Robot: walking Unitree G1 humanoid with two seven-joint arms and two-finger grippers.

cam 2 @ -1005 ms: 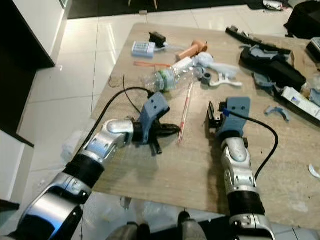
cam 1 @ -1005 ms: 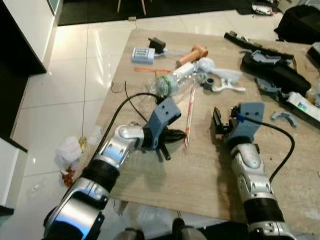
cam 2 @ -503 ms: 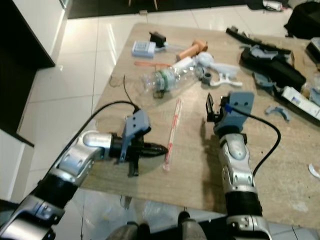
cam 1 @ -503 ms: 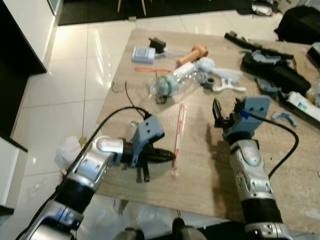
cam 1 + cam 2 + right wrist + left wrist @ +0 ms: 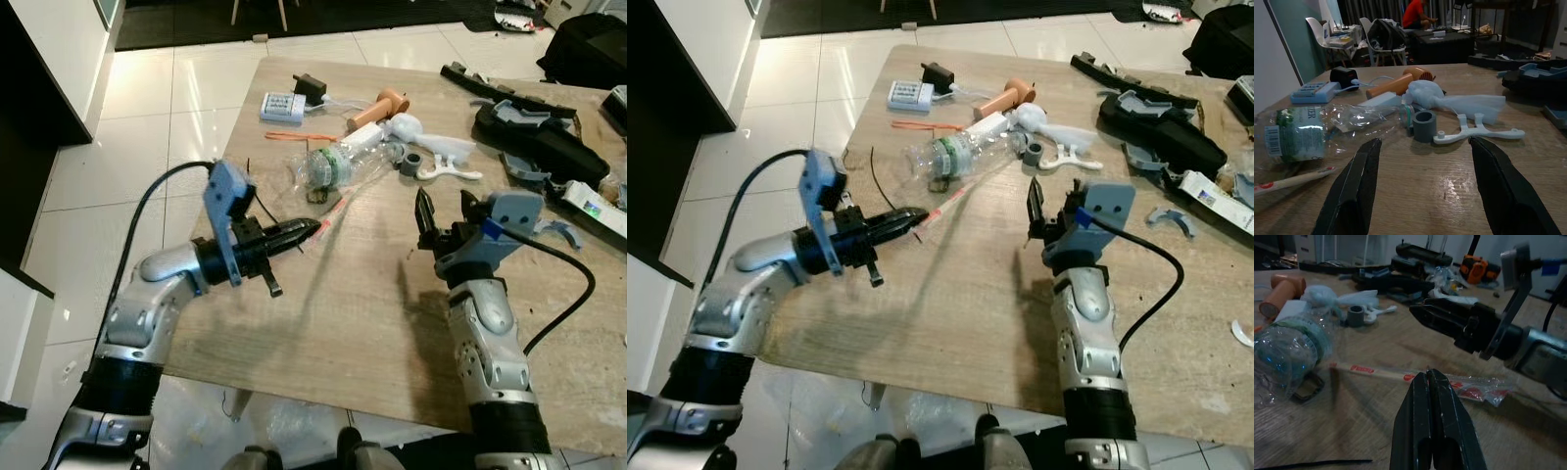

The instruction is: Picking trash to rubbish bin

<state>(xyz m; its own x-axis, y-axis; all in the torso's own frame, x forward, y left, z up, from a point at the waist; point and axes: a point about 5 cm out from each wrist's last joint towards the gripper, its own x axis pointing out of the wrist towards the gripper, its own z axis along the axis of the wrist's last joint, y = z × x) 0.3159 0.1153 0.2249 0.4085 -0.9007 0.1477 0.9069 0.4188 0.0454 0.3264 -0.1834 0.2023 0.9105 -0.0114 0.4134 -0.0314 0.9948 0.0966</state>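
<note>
Chopstick wrapper (image 5: 331, 211) is pinched at its near end by left gripper (image 5: 312, 227), fingers closed on it, above table (image 5: 372, 323). Long axis runs up-right toward the plastic bottle (image 5: 345, 162). Right gripper (image 5: 442, 211) is held wide, nothing in it, further off. Bin can't be located.

Near table (image 5: 323, 323) bare — bottle (image 5: 343, 164) clutter beyond.
</note>
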